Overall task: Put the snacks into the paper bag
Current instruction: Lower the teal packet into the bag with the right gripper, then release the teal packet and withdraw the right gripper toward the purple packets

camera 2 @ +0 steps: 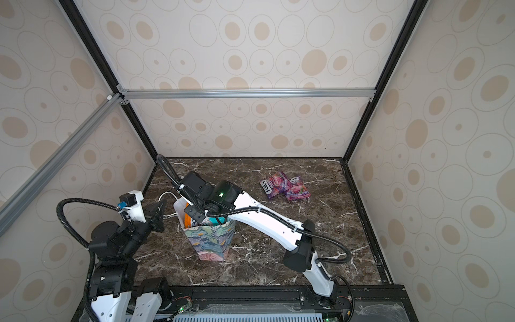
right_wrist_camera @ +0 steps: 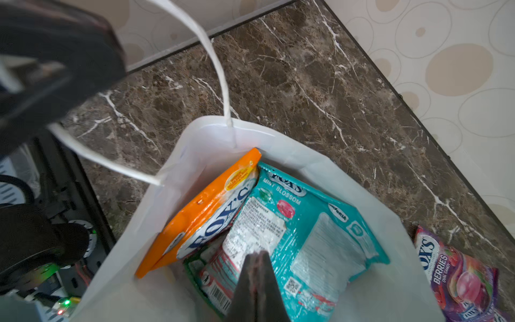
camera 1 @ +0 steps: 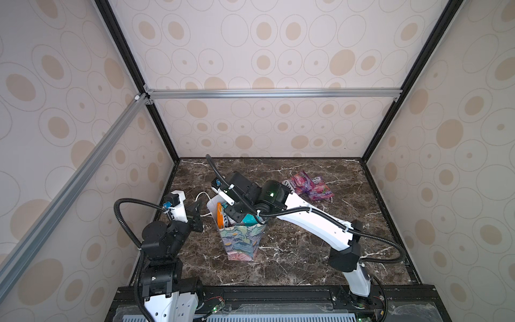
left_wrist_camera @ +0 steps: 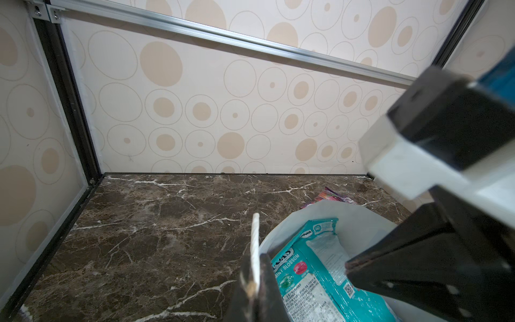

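The paper bag [camera 1: 242,239] stands upright on the table [camera 1: 292,264], left of centre in both top views [camera 2: 211,242], with its long axis vertical and its open mouth upward.

The left hand [camera 1: 198,214] is just beside the bag's left rim. In the left wrist view its fingers [left_wrist_camera: 248,281] are open, with the white cord handle [left_wrist_camera: 255,237] against one finger.

The right hand [camera 2: 195,214] reaches across the middle and sits in the bag mouth. In the right wrist view the right hand [right_wrist_camera: 257,253] has its fingers pressed together with nothing seen between them. Its tips are directly over the packets.

Bag contents, right wrist view:
- The orange packet [right_wrist_camera: 200,214] stands on edge against the white inner wall. Its long axis runs from lower left to upper centre of the frame.
- The teal packet [right_wrist_camera: 315,223] leans beside it, touching it, with its printed back facing up. Its MINT BLOSSOM header points toward the handle side.
- A green-edged packet [right_wrist_camera: 217,267] lies under both, partly hidden by the fingers.

Farther back, at the upper right of the table, two purple packets [camera 1: 308,185] lie flat and overlapping, well apart from the bag and from both hands.
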`<act>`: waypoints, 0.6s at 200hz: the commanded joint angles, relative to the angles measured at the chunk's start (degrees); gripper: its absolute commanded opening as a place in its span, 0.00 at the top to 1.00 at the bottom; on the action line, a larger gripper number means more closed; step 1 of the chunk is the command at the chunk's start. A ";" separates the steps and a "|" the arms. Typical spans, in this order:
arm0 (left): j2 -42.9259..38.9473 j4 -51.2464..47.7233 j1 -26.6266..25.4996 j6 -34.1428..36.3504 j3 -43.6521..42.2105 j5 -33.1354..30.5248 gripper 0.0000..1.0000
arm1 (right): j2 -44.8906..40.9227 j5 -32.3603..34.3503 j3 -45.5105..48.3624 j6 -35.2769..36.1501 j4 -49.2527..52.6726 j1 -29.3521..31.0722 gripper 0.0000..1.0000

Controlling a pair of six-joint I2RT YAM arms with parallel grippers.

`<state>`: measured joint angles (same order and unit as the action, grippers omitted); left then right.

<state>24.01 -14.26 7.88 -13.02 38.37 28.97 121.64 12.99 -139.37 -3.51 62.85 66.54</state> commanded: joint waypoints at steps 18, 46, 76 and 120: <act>-0.43 0.29 -0.02 1.30 0.22 -0.30 1.00 | -7.35 3.71 5.07 1.71 -2.53 0.25 1.00; -0.60 0.33 0.00 1.20 0.18 -0.77 1.00 | -18.22 6.65 18.73 2.83 -15.01 0.24 1.00; 0.04 -0.01 0.00 1.12 0.28 -1.66 1.00 | -29.98 11.17 31.02 2.41 -23.08 -1.91 0.98; 0.69 -0.50 -0.05 1.09 0.47 -4.19 1.00 | -45.23 2.47 49.04 -5.79 -26.66 -18.33 0.92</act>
<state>24.34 -14.39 7.88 -12.99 38.37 26.44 81.38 18.94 -98.26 -4.54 39.40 55.77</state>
